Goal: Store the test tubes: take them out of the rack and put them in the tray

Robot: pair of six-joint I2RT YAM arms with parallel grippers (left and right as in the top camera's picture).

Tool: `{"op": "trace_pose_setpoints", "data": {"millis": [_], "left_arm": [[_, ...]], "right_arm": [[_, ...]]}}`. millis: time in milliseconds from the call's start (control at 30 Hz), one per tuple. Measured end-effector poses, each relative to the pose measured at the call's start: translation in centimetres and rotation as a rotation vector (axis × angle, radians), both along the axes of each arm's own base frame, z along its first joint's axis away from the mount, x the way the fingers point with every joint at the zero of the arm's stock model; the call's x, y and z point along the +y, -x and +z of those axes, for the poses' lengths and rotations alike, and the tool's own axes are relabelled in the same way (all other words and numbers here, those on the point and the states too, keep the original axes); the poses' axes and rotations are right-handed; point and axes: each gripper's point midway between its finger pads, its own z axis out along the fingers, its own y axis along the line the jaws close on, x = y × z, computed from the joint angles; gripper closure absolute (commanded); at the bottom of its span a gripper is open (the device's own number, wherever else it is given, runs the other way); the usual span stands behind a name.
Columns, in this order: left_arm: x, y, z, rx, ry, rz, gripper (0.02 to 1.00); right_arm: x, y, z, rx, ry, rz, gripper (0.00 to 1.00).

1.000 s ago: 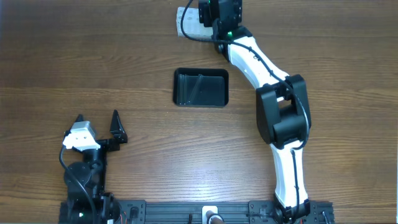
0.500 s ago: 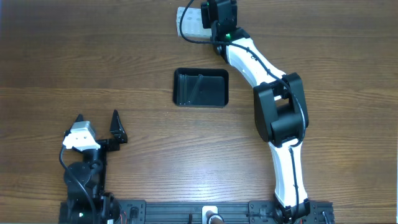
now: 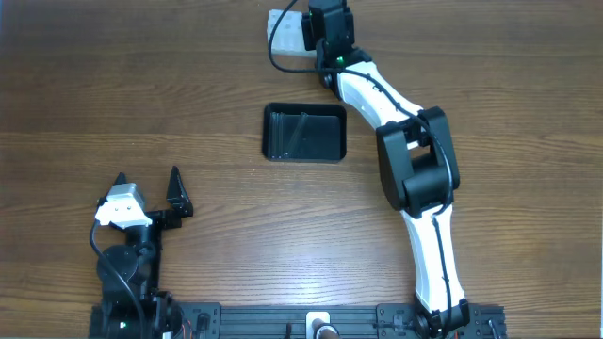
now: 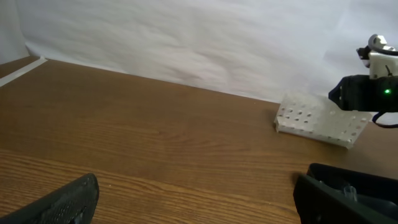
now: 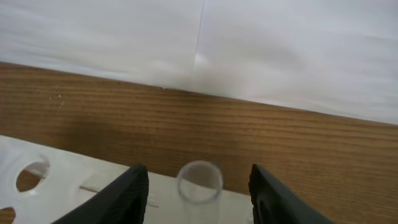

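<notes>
A white test tube rack [image 3: 285, 34] stands at the far edge of the table. My right gripper [image 3: 318, 23] is at the rack's right end. In the right wrist view it [image 5: 196, 190] is open, with a clear test tube's rim [image 5: 199, 180] upright in the rack [image 5: 56, 186] between its fingers [image 5: 121, 193] and apart from both. The black tray [image 3: 304, 133] lies mid-table with a clear tube [image 3: 300, 126] lying in it. My left gripper [image 3: 149, 188] stands open near the left front, holding nothing. The left wrist view has the rack [image 4: 317, 120] and the tray [image 4: 373, 177] far off.
A white backdrop rises just behind the rack [image 5: 280, 56]. Bare wooden table [image 3: 141, 94] spreads between the left gripper and the tray. The right arm [image 3: 415, 169] stretches across the right side of the table.
The right gripper has shifted a little to the left along the rack, and its elbow has swung left with it. The left arm has not moved.
</notes>
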Motion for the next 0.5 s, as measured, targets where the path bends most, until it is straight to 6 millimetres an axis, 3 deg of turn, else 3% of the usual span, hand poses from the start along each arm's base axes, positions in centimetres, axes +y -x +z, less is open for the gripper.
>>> {"op": "trace_pose_setpoints", "data": {"millis": [167, 400, 500], "left_arm": [[0.00, 0.00, 0.00, 0.000, 0.000, 0.000, 0.020], [0.00, 0.00, 0.00, 0.000, 0.000, 0.000, 0.020], [0.00, 0.00, 0.00, 0.000, 0.000, 0.000, 0.020]], "right_arm": [[0.07, 0.02, 0.01, -0.001, 0.008, 0.005, 0.570], [0.09, 0.02, 0.02, -0.002, 0.020, 0.011, 0.759], [0.03, 0.02, 0.02, -0.002, 0.022, 0.008, 0.794]]}}
